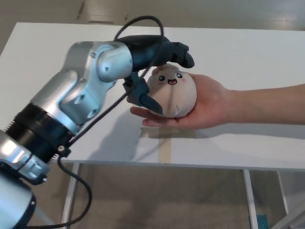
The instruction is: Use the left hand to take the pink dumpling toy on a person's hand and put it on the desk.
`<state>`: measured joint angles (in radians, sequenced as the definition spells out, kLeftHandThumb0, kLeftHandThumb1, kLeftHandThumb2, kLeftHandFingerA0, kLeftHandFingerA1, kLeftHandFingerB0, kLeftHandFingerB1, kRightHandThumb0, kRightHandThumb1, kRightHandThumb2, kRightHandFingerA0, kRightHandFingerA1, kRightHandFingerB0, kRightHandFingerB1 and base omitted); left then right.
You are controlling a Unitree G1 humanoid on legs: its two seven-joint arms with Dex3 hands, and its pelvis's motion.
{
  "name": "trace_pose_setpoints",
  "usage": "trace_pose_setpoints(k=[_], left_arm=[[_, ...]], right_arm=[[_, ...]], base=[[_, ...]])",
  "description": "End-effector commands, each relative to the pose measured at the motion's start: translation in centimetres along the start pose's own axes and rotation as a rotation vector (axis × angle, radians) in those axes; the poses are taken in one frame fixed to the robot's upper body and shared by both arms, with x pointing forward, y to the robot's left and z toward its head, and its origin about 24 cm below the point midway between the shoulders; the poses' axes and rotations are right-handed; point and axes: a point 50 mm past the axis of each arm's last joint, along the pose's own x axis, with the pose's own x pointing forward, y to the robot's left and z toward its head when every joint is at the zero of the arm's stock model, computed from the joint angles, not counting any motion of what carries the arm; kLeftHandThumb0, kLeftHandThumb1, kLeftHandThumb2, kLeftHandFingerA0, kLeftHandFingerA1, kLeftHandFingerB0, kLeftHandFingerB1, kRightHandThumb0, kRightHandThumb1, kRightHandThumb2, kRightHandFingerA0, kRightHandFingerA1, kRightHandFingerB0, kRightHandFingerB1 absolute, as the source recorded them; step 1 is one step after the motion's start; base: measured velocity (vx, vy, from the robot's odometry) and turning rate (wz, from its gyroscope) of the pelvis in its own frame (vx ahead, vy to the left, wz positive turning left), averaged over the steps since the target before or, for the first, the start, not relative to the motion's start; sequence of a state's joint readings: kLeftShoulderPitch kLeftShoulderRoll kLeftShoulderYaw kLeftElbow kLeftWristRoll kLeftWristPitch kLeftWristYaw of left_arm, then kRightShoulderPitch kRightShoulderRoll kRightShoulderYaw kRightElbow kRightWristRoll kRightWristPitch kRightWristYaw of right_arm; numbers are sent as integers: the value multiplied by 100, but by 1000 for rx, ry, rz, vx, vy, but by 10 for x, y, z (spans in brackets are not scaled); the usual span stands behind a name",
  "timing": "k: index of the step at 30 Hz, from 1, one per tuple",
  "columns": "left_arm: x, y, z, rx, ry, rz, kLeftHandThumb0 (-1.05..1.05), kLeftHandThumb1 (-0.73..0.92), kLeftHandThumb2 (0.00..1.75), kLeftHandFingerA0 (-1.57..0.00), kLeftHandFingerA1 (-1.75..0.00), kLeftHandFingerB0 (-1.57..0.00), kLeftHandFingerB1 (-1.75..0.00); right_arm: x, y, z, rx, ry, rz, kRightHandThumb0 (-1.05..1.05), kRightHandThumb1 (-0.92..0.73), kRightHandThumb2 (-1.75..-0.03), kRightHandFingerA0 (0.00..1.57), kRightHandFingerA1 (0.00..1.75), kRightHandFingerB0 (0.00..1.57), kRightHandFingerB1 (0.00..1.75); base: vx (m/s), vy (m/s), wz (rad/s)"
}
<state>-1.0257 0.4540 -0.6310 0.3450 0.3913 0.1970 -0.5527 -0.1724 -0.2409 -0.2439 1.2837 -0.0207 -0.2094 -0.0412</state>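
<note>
**Left robot hand around the dumpling on the person's palm**

You've got the left robot hand (155, 71) right on the pink dumpling toy (172, 94), w/ its digits spread around it. Upper fingers (181, 53) curve over the top of the toy, touching or just above it near the crown; the thumb (143, 98) sits against the toy's left flank, low down, near the person's fingertips. So the fingers are placed round the toy but they aren't closing or clamped tight. Call it fingers apart, in contact, toy not lifted.

The toy is round, pale pink-beige, smiling face w/ pink cheeks turned up toward the camera. It rests in the person's hand (205, 105), palm up, which comes in from the pic's right; the forearm (271, 107) runs off the right edge. The palm is held above the white table (248, 52), toward its near edge, casting a shadow on it.

Your left arm (76, 102), silver w/ black bands, enters from lower left and crosses the table's near-left part; a black cable (138, 21) loops over the wrist. A strip of tan tape (163, 149) lies on the table just below the person's hand.

Right robot hand doesn't show.
</note>
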Motion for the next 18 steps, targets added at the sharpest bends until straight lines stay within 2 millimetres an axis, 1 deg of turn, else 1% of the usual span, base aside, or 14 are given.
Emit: trace_pose_setpoints(k=[1,8,9,11,12,14,15,16,17,18], left_arm=[[6,0,5,61,34,14,-27,18,81,-10,-52,-10,-50],[13,-9,11,78,30,13,-27,18,81,-10,-52,-10,-50],[14,-11,11,79,29,13,-55,43,54,-28,-33,-27,-30],[15,-15,10,76,29,9,-55,43,54,-31,-34,-27,-31],[17,-21,9,68,28,-3,-60,38,69,-31,-43,-20,-37],[17,-23,8,66,28,-6,-60,38,69,-31,-43,-20,-37],[18,-23,8,64,27,-8,-55,44,54,-42,-37,-26,-31],[18,-24,7,61,26,-11,-55,44,54,-42,-37,-26,-31],[19,-28,5,44,24,-30,-41,48,55,-79,-92,-29,-32],[19,-31,3,31,22,-44,-41,48,55,-79,-92,-29,-32]], right_arm=[[0,-2,-1,8,11,4,-23,-69,-60,63,46,50,42],[0,-2,0,7,7,13,-23,-69,-60,61,46,49,42],[0,-1,1,6,7,14,-23,-69,-60,61,46,50,42],[1,-1,1,3,5,17,-23,-69,-60,61,46,50,42],[1,-1,2,0,2,17,-23,-69,-60,61,46,50,42],[1,-1,2,-1,2,17,-23,-69,-60,61,46,50,42],[1,-1,3,-1,0,18,-23,-69,-60,61,46,50,42],[1,-1,3,-1,-2,18,-23,-69,-60,61,46,50,42],[1,-1,4,-4,-6,19,-23,-69,-60,60,46,50,42],[1,-1,5,-7,-9,19,-23,-69,-60,60,46,50,42]], base=[[0,0,0],[0,0,0],[0,0,0],[0,0,0],[0,0,0],[0,0,0],[0,0,0],[0,0,0],[0,0,0],[0,0,0]])
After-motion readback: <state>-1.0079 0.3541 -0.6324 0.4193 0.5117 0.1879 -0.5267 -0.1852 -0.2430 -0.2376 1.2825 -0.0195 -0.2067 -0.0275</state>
